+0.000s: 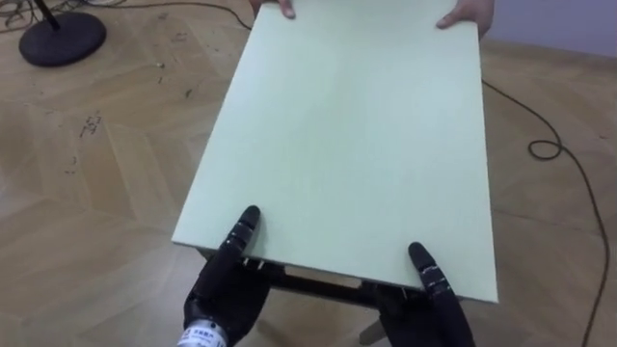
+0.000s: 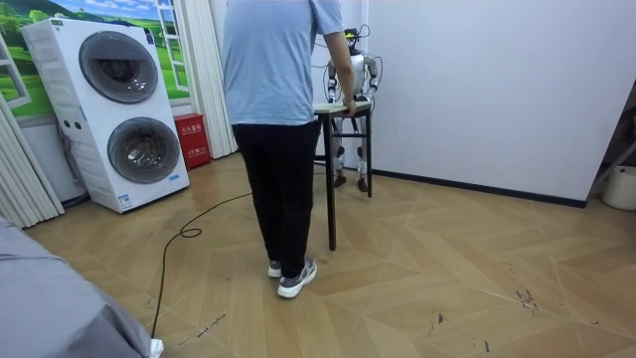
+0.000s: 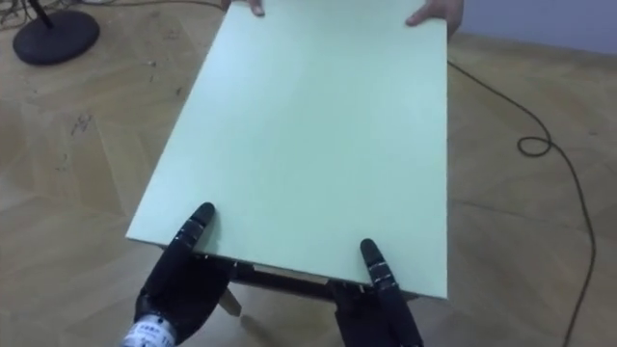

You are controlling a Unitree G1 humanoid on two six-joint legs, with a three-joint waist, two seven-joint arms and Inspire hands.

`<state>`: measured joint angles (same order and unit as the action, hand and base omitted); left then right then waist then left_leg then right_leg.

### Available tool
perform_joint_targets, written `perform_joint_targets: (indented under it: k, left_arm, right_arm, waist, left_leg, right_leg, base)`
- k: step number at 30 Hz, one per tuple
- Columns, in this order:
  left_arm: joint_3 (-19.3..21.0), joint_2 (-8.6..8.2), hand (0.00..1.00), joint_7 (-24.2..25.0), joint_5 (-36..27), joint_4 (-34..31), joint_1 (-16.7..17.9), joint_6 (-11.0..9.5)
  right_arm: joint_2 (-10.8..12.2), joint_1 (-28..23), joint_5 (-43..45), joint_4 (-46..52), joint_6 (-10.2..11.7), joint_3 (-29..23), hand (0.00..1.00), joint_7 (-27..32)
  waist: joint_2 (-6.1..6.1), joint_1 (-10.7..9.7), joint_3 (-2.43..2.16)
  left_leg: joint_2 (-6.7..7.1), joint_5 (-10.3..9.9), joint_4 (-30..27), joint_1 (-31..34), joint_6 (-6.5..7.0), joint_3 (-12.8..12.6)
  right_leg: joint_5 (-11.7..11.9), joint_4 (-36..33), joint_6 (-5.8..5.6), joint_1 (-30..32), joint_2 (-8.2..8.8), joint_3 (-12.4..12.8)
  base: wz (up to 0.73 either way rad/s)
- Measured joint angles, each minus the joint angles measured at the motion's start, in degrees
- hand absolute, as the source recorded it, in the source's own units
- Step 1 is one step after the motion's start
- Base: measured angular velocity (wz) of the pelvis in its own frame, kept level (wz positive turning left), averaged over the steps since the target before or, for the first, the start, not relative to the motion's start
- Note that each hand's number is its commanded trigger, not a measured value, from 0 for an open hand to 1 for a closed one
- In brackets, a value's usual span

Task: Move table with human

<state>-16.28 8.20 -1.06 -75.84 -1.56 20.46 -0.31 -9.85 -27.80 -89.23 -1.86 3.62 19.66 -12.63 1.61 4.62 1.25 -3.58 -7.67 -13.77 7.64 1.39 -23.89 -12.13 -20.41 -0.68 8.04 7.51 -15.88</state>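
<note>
A pale green table top (image 1: 347,135) stretches away from me, on dark legs (image 2: 331,179). My left hand (image 1: 227,284) clasps its near edge at the left corner, thumb lying on top and palm below. At the right corner my right hand (image 1: 439,308) grips the same edge the same way. A person (image 2: 278,99) in a blue shirt and dark trousers stands at the far end, with one hand (image 1: 275,8) and the other hand (image 1: 463,17) on the far edge. In the room view I stand close to the white wall, the table between us.
A black round stand base (image 1: 63,39) sits on the wood floor to the far left. A dark cable (image 1: 545,149) loops on the floor to the right. A stacked washer and dryer (image 2: 114,109) and a red box (image 2: 191,139) stand at the room view's left.
</note>
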Motion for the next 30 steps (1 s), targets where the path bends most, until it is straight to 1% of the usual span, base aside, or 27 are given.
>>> perform_joint_targets:
  k: [1, 4, 7, 12, 14, 15, 17, 18, 19, 20, 21, 23, 24, 25, 26, 27, 28, 30]
  left_arm:
    - [0.03, 0.26, 1.0, -0.04, 0.08, 0.0, 0.01, -0.01]
    - [-0.02, 0.3, 1.0, -0.21, -0.11, 0.04, 0.17, -0.02]
    - [-0.05, 0.3, 1.0, -0.27, -0.2, 0.04, 0.18, -0.03]
    - [-0.27, 0.24, 1.0, -0.22, -0.33, 0.04, 0.61, -0.47]
    - [-0.4, 0.2, 1.0, -0.13, -0.69, 0.03, 0.7, -0.66]
    - [-0.71, 0.25, 1.0, -0.13, -0.73, 0.04, 0.71, -1.06]
    - [-0.83, 0.18, 1.0, -0.12, -0.72, 0.0, 1.1, -1.71]
    - [-0.79, -0.04, 1.0, -0.07, -0.91, 0.0, 1.61, -2.03]
    - [-0.82, -0.02, 1.0, 0.12, -1.0, 0.0, 2.03, -2.46]
    - [-0.82, -0.08, 1.0, 0.14, -1.01, 0.0, 2.22, -2.58]
    - [-0.81, -0.28, 1.0, 0.14, -1.15, 0.01, 2.37, -2.72]
    - [-0.79, -0.46, 1.0, 0.13, -1.29, 0.01, 2.41, -2.72]
    - [-0.83, -0.68, 1.0, 0.1, -1.77, 0.01, 2.51, -2.72]
    - [-0.92, -0.63, 1.0, -0.06, -2.39, 0.01, 2.54, -2.74]
    - [-1.03, -0.63, 1.0, -0.19, -2.55, 0.01, 2.53, -2.78]
    - [-1.51, -0.65, 1.0, -0.54, -2.74, 0.01, 2.52, -3.53]
    - [-1.92, -0.78, 1.0, -0.79, -2.84, 0.01, 2.52, -4.18]
    - [-2.21, -0.82, 1.0, -0.92, -3.33, 0.0, 2.45, -4.78]
  right_arm:
    - [0.07, -0.03, -0.01, 0.0, -0.05, 0.18, 1.0, 0.26]
    - [0.06, -0.03, 0.04, 0.0, -0.07, 0.15, 1.0, 0.55]
    - [0.04, -0.01, 0.02, 0.0, -0.07, 0.12, 1.0, 0.56]
    - [-0.11, 0.09, 0.34, 0.0, -0.08, 0.12, 1.0, 0.56]
    - [-0.21, 0.11, 0.58, 0.08, 0.0, 0.21, 1.0, 0.54]
    - [-0.18, 0.15, 0.72, 0.09, 0.28, 0.44, 1.0, 0.54]
    - [-0.19, 0.31, 0.86, 0.03, 0.48, 0.62, 1.0, 0.55]
    - [-0.28, 0.6, 1.09, -0.29, 0.81, 0.97, 1.0, 0.55]
    - [-0.4, 1.08, 1.38, -0.64, 1.32, 1.46, 1.0, 0.57]
    - [-0.43, 1.33, 1.54, -0.85, 1.42, 1.55, 1.0, 0.56]
    - [-0.55, 1.7, 1.72, -0.93, 1.49, 1.55, 1.0, 0.66]
    - [-1.26, 2.54, 1.74, -0.92, 1.37, 1.56, 1.0, 1.01]
    - [-1.39, 2.92, 1.95, -0.91, 1.36, 1.5, 1.0, 1.36]
    - [-1.56, 3.26, 2.09, -0.74, 1.37, 1.51, 1.0, 1.91]
    - [-1.65, 3.39, 2.11, -0.65, 1.37, 1.51, 1.0, 2.16]
    - [-1.82, 3.86, 2.22, -0.64, 1.37, 1.52, 1.0, 2.73]
    - [-1.93, 4.31, 2.44, -0.6, 1.5, 1.5, 1.0, 3.16]
    - [-2.05, 5.09, 3.25, -0.57, 1.83, 1.55, 1.0, 3.51]
  waist:
    - [0.18, -0.2, 0.02]
    - [0.2, -0.33, 0.02]
    - [-0.01, -1.06, 0.04]
    - [-0.36, -0.97, 0.13]
    - [-0.57, -0.53, 0.03]
    - [-0.63, 0.44, 0.04]
    - [-0.74, 1.53, 0.1]
    - [-0.82, 2.35, 0.11]
    - [-0.91, 2.81, 0.14]
    - [-1.07, 2.86, 0.15]
    - [-1.44, 2.88, 0.26]
    - [-2.04, 2.97, 0.21]
    - [-2.45, 2.63, 0.11]
    - [-2.9, 1.64, 0.07]
    - [-3.08, 1.11, 0.02]
    - [-3.4, 0.11, 0.08]
    - [-3.71, -0.17, 0.09]
    - [-4.05, -0.36, 0.08]
  left_leg:
    - [-0.29, 0.32, 0.03, 0.16, -0.14, 0.47]
    - [-1.08, 0.71, -0.08, 0.31, -0.38, 0.74]
    - [-1.31, 0.74, -0.86, 1.07, -0.37, 1.35]
    - [-1.65, 0.66, -1.02, 1.12, -0.51, 1.41]
    - [-1.79, 0.58, -1.06, 1.1, -0.65, 1.35]
    - [-1.93, 0.42, -1.14, 0.9, -0.88, 1.37]
    - [-2.08, -0.06, -1.6, 0.76, -1.31, 2.51]
    - [-2.48, -0.57, -2.21, 0.69, -1.59, 2.66]
    - [-2.98, -1.22, -3.17, 0.71, -1.89, 2.78]
    - [-3.18, -1.47, -3.64, 0.81, -1.98, 3.01]
    - [-3.42, -1.78, -4.28, 1.03, -2.09, 3.44]
    - [-3.52, -1.8, -4.4, 1.52, -2.14, 3.88]
    - [-3.44, -1.76, -4.38, 1.59, -2.16, 4.37]
    - [-3.17, -1.7, -4.41, 1.66, -2.19, 5.6]
    - [-2.95, -1.61, -4.38, 1.78, -2.17, 6.29]
    - [-2.5, -1.37, -4.1, 1.78, -2.08, 7.4]
    - [-2.19, -1.34, -3.98, 1.78, -2.06, 8.22]
    - [-1.69, -1.16, -3.62, 1.79, -1.97, 8.92]
  right_leg:
    - [0.45, 1.31, 0.22, -0.33, -0.65, -0.02]
    - [1.8, 3.81, 0.71, -1.38, -1.68, -0.67]
    - [1.87, 3.79, 0.78, -1.33, -1.73, -1.4]
    - [1.97, 4.03, 0.9, -1.0, -2.08, -1.31]
    - [2.05, 4.63, 1.04, -1.03, -2.3, -1.16]
    - [2.08, 4.8, 1.1, -0.99, -2.66, -0.1]
    - [2.18, 4.82, 1.24, -0.97, -3.04, 0.63]
    - [2.26, 4.83, 1.37, -0.98, -3.48, 1.59]
    - [2.29, 4.85, 1.48, -1.1, -3.86, 1.73]
    - [2.28, 4.96, 1.5, -1.29, -4.05, 1.73]
    - [2.24, 5.17, 1.57, -1.57, -4.33, 1.62]
    - [2.29, 5.75, 1.68, -1.65, -4.55, 1.31]
    - [2.31, 5.95, 1.7, -2.26, -4.51, 0.61]
    - [2.31, 6.49, 1.69, -3.29, -4.41, -0.44]
    - [2.3, 6.73, 1.67, -3.83, -4.31, -1.37]
    - [2.19, 6.89, 1.47, -4.68, -4.09, -2.49]
    - [2.14, 7.16, 1.37, -5.09, -3.95, -3.17]
    - [2.02, 7.5, 1.17, -5.54, -3.68, -4.05]
  base:
    - [0.09]
    - [0.02]
    - [0.1]
    - [0.01]
    - [-0.09]
    - [-0.25]
    - [-0.3]
    - [-0.32]
    - [-0.28]
    - [-0.09]
    - [0.07]
    - [0.12]
    - [0.31]
    - [0.44]
    - [0.62]
    - [0.55]
    - [0.44]
    - [0.25]
